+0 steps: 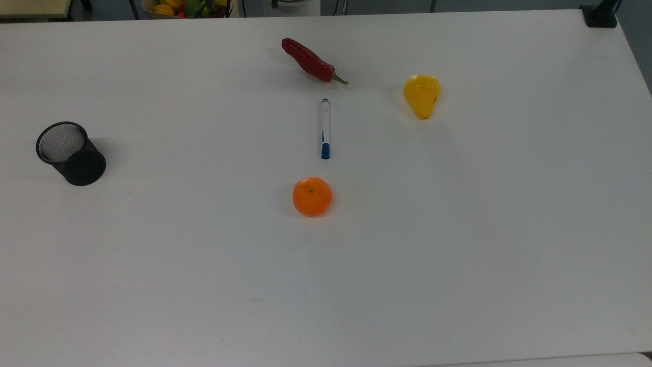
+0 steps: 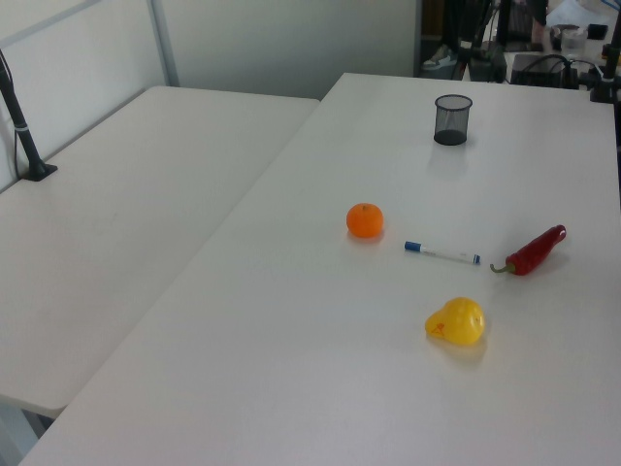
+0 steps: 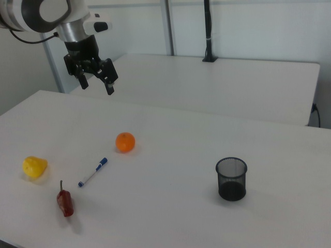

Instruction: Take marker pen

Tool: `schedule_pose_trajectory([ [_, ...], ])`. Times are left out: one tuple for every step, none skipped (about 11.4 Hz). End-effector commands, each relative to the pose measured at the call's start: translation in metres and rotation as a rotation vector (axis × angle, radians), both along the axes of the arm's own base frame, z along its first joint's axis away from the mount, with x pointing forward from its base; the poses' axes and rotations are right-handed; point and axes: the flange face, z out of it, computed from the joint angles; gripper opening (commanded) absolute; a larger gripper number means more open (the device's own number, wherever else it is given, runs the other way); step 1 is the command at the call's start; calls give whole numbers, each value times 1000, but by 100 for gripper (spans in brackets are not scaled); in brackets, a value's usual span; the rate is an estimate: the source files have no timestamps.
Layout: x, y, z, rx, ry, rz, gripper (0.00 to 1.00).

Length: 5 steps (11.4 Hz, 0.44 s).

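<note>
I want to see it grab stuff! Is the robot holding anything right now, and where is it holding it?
Nothing yet. The gripper hangs open and empty in the air, and the marker pen lies on the table, untouched.

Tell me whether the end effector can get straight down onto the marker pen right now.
Probably yes: the end effector hangs open above the table, and the marker pen lies flat with bare table around it, apart from chilli and orange.

The white surface (image 1: 458,244) is carrying the marker pen (image 1: 325,128), lying between a red chilli (image 1: 309,60) and an orange (image 1: 311,197); a yellow pear (image 1: 422,95) and black mesh cup (image 1: 70,153) are sitting farther off.
</note>
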Motion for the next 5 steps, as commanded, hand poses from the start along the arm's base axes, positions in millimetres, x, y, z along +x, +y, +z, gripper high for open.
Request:
schedule_pose_trajectory([
  [-2,-1,-2,13,-12,50,100],
  [-2,-1,-2,12,-10,47,100],
  [-2,-1,-2,12,-10,47,100],
  [-3,-1,-3,12,-8,47,100],
  [-3,-1,-3,12,-8,45,100],
])
